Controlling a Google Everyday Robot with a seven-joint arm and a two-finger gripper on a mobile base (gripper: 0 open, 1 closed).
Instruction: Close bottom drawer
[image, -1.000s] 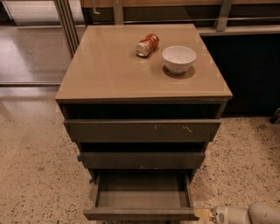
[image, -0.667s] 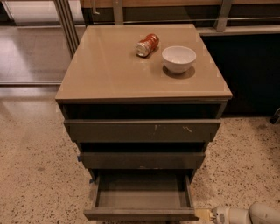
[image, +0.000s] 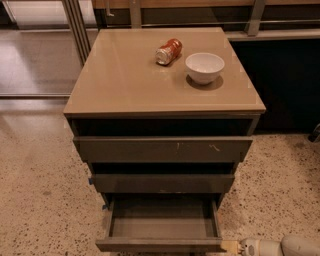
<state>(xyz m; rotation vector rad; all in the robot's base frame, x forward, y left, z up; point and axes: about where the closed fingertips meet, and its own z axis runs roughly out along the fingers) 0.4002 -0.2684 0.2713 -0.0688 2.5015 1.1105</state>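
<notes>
Beside the right front corner of the bottom drawer (image: 160, 244), the pincer (image: 236, 246) is hovering, probably to push it shut; its opening I cannot tell.

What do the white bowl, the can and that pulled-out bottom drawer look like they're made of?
Bowl: likely glazed ceramic, glossy white with soft highlights. Can: thin metal, probably aluminium, shiny printed red-orange. Bottom drawer: matte grey-brown, perhaps painted metal or laminate; unclear. The gripper sits by its front right corner.
</notes>
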